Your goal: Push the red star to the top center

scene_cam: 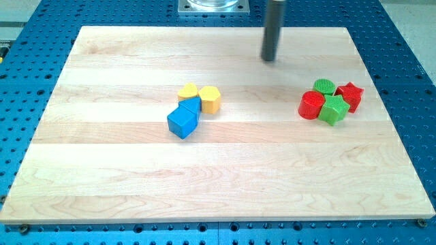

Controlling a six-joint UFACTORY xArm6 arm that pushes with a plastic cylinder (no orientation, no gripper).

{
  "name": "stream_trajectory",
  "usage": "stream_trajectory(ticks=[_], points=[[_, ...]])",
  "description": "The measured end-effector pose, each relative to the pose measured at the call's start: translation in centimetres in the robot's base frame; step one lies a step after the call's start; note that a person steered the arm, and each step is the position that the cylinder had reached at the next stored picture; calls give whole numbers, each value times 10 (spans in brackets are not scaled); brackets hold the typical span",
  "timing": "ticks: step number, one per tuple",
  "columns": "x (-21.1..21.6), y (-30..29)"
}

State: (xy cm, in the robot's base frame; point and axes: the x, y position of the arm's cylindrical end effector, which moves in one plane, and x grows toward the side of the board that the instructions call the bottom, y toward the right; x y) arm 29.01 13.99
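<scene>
Red star (pixel 351 94) in right cluster beside green star (pixel 334 109); my tip (pixel 270 59) well apart, upper-left; no fingers fitted, nothing held.

On the surface (pixel 136 177) you have two clusters, well apart. Toward the view's right, the red star (pixel 350 94) sits at the cluster's right edge, touching the green star (pixel 334 109) below-left of it; the green cylinder (pixel 324 86) lies to the top, the red cylinder (pixel 312 105) at the left. Near the middle, the yellow heart (pixel 188 92) and yellow hexagon (pixel 210 99) sit side by side above the blue cube (pixel 182 122) and another blue block (pixel 191 105). My tip (pixel 271 59) stands toward the view's top, between the clusters, touching neither.
</scene>
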Motion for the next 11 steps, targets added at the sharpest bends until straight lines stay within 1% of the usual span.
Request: stream_trajectory(ticks=[1, 2, 3, 4, 6, 7, 9, 10, 11], points=[[19, 80], [53, 156], [92, 199], [136, 170], [131, 29], [106, -19], [13, -54], [-12, -107], [-40, -84]])
